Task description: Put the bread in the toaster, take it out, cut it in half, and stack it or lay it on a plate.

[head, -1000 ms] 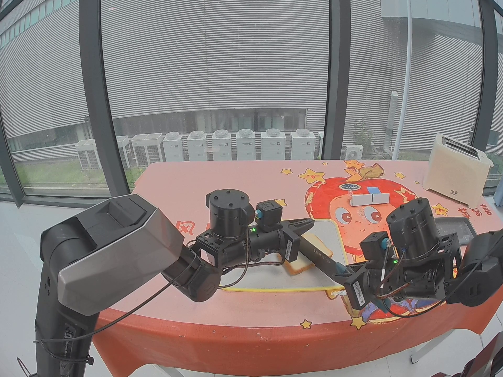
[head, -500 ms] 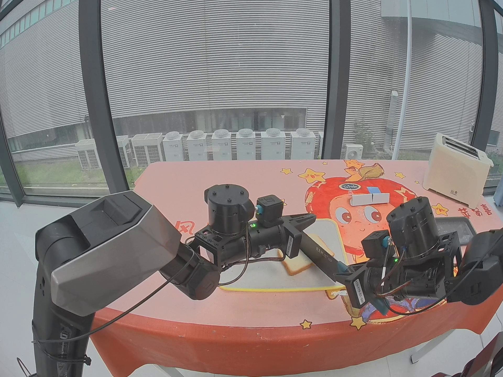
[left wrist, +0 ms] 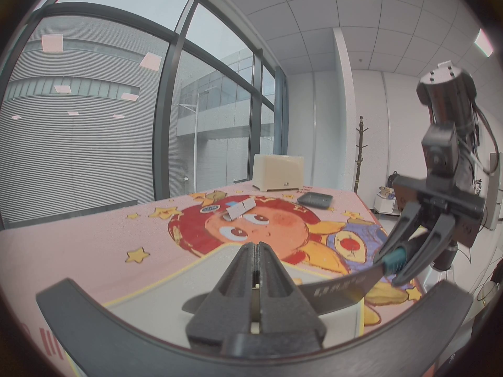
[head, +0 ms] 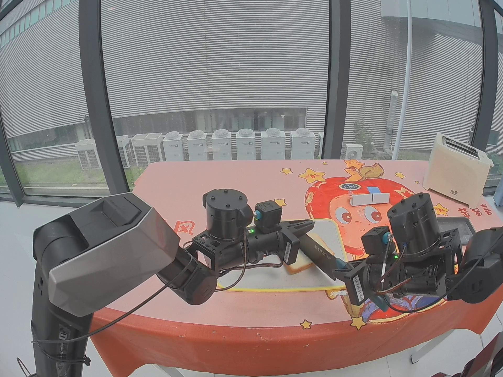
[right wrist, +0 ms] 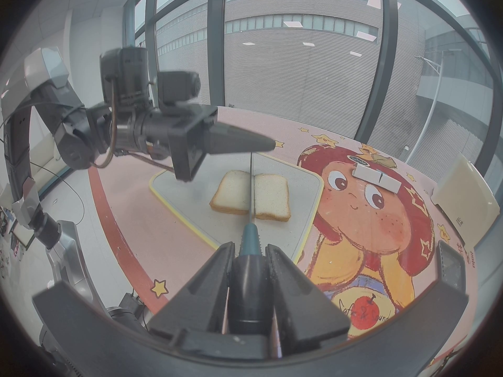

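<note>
A slice of bread [right wrist: 270,197] lies on the white cutting board [right wrist: 183,189] near the table's front. My right gripper [right wrist: 250,268] is shut on the teal handle of a knife [right wrist: 251,184], whose blade stands across the middle of the slice. In the head view the knife [head: 320,255] runs from my right gripper [head: 343,274] over the bread [head: 296,264]. My left gripper [head: 309,226] is shut and empty, across the top of the blade. The cream toaster [head: 456,169] stands at the far right. A dark plate [head: 461,227] lies behind my right arm.
Small white blocks [head: 370,198] lie on the cartoon tablecloth beyond the cutting board [head: 272,277]. From the left wrist, the toaster [left wrist: 277,172] and dark plate [left wrist: 314,200] sit past the knife blade [left wrist: 340,289]. The table's front edge is close to both arms.
My left gripper rose slightly, then sank back down over the bread. The right arm with the knife has barely shifted.
</note>
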### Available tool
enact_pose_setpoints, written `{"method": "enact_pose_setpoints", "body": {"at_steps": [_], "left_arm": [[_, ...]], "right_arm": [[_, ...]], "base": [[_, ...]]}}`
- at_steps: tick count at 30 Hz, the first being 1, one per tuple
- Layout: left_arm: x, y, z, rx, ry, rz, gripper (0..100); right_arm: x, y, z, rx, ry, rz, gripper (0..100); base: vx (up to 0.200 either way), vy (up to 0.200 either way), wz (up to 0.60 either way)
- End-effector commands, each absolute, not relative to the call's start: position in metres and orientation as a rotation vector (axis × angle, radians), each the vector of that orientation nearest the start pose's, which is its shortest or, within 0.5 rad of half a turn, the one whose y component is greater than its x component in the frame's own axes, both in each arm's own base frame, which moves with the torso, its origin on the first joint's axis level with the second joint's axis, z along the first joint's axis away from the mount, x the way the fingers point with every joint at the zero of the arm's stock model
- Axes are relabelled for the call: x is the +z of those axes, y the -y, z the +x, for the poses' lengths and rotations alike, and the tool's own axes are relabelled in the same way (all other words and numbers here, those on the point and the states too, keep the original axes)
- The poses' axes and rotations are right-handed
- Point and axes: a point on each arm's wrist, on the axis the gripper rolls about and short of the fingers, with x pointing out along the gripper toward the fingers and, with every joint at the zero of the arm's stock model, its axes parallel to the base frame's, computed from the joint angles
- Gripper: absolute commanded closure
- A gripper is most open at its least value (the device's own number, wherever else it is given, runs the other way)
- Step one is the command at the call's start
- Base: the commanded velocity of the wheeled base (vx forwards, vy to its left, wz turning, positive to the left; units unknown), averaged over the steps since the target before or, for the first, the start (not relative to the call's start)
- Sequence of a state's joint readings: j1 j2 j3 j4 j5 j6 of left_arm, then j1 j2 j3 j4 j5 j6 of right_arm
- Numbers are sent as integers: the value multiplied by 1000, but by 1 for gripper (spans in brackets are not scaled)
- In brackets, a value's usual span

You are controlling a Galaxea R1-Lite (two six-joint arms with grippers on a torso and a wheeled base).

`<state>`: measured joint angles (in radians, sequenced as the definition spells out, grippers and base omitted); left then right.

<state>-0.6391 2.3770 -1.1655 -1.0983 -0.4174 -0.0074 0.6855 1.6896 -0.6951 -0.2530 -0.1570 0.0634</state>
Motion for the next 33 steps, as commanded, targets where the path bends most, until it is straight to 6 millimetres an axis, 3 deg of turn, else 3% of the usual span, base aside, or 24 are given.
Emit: {"method": "enact_pose_setpoints", "body": {"at_steps": [1,13,23,30,33], "left_arm": [[43,276,356,-1054,-154,10,100],[39,283,354,-1068,-156,5,100],[53,282,355,-1066,-122,1,100],[47,280,353,-1065,-144,5,100],[51,281,355,-1066,-129,2,100]], "right_arm": [[123,-167,211,481,-702,-246,100],[115,-168,206,466,-743,-214,100],[128,-172,212,472,-690,-190,100],[121,-170,209,467,-721,-203,100],[109,-166,203,467,-766,-226,100]], "base": [[0,0,0],[0,0,0],[0,0,0],[0,0,0],[0,0,0]]}}
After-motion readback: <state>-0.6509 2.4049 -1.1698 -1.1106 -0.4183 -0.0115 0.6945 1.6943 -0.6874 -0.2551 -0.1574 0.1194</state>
